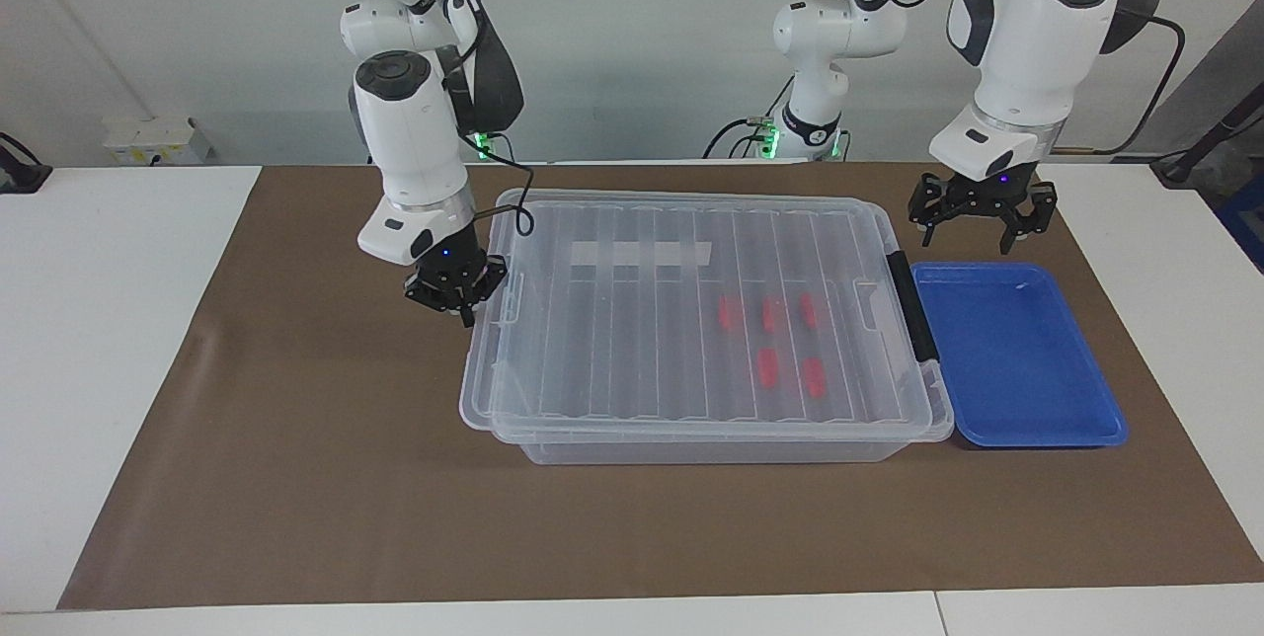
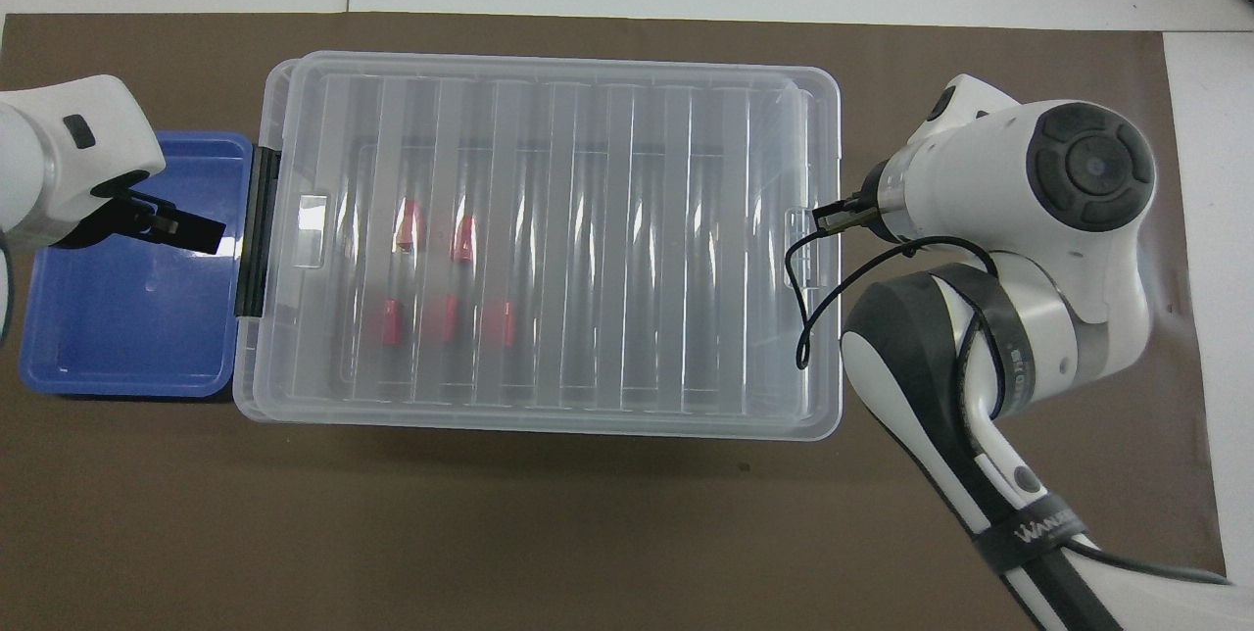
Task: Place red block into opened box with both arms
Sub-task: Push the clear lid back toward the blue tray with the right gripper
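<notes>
The clear plastic box point(image 1: 691, 443) stands on the brown mat point(image 1: 296, 478) covering the desk point(image 1: 99, 340), and serves as the reference for all positions below. Its ribbed see-through lid point(image 1: 642, 340) lies on top of it, nearly square with the rim but overhanging slightly at the right arm's end. Five red blocks point(image 1: 766, 366) lie inside the box on its floor, seen through the lid, grouped toward the left arm's end: three in a row nearer the robots, two in a row farther from them. A black latch point(image 1: 909, 305) sits on the box's end wall at the left arm's end. A shallow blue tray point(image 1: 1027, 424) lies just beside that same end of the box, touching or nearly touching it. The right claw point(image 1: 456, 292) is low at the box's other end, against the lid's edge there, its fingertips brought fully together; whether they pinch the lid's edge cannot be told. The left claw point(image 1: 973, 221) hangs over the blue tray, clear of the box, fingers spread wide and holding nothing.
</notes>
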### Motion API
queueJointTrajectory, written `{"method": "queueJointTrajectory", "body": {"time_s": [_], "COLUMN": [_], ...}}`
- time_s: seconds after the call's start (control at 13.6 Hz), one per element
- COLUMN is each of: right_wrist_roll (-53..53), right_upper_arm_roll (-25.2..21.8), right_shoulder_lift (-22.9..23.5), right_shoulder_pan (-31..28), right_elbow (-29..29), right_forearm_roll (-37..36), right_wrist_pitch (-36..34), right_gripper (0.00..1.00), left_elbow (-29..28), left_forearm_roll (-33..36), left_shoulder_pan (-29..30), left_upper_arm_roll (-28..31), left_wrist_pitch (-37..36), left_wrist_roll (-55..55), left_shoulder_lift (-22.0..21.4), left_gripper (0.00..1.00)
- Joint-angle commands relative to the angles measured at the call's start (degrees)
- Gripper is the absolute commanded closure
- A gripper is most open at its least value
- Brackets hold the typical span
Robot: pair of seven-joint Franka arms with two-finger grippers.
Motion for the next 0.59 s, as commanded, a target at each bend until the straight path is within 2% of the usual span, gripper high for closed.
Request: {"method": "queueJointTrajectory", "body": {"time_s": [0.0, 0.29, 0.52], "right_wrist_roll": [-1.4, -1.4, -1.1], "right_upper_arm_roll": [1.1, 1.2, 1.1], "right_shoulder_lift": [-0.1, -0.1, -0.1], "right_shoulder_pan": [-0.5, -0.5, -0.6], "right_elbow": [-0.2, -0.2, -0.1], "right_forearm_roll": [0.3, 0.3, 0.5], "right_wrist_pitch": [-0.1, -0.1, -0.6], "right_gripper": [1.00, 1.00, 1.00], "left_elbow": [0.0, 0.4, 2.9], "left_forearm_roll": [-0.9, -1.3, -3.4], "left_shoulder_pan": [0.5, 0.7, 1.0], "left_upper_arm_roll": [-0.5, -0.3, 0.1], "left_wrist_pitch": [0.0, 0.5, -1.2], "left_wrist_roll": [0.8, 0.8, 0.7], "left_shoulder_lift": [-0.6, -0.6, -0.2], "left_gripper": [0.00, 0.00, 0.00]}}
